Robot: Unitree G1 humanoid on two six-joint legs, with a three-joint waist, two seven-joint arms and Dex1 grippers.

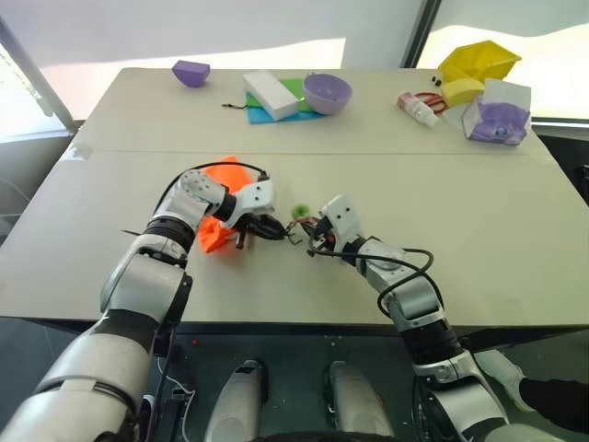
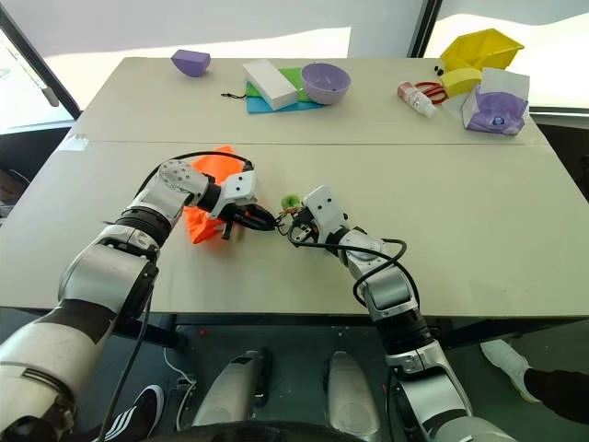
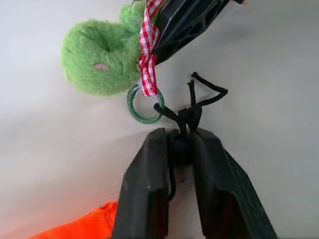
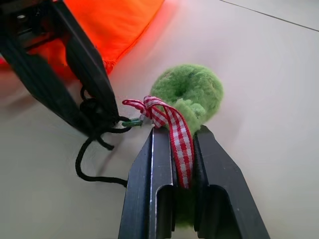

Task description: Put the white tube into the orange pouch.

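Note:
The orange pouch [image 1: 224,174] lies on the table under my left wrist, part of it covered by the arm. Its dark cord [image 3: 197,97] runs to a green ring and a fuzzy green pom-pom [image 4: 192,90] with a red-checked ribbon. My left gripper [image 3: 178,138] is shut on the knot of the cord. My right gripper [image 4: 177,137] faces it from the right, shut on the ribbon and the pom-pom's edge. The two grippers are almost tip to tip just above the table. The white tube lies at the far right of the table.
Along the far edge of the table stand a small purple bowl [image 1: 190,72], a white block [image 1: 270,94] on blue and green sheets, a larger purple bowl [image 1: 327,92], the white tube with red parts [image 1: 417,108], yellow containers [image 1: 477,63] and a purple-and-white tissue pack.

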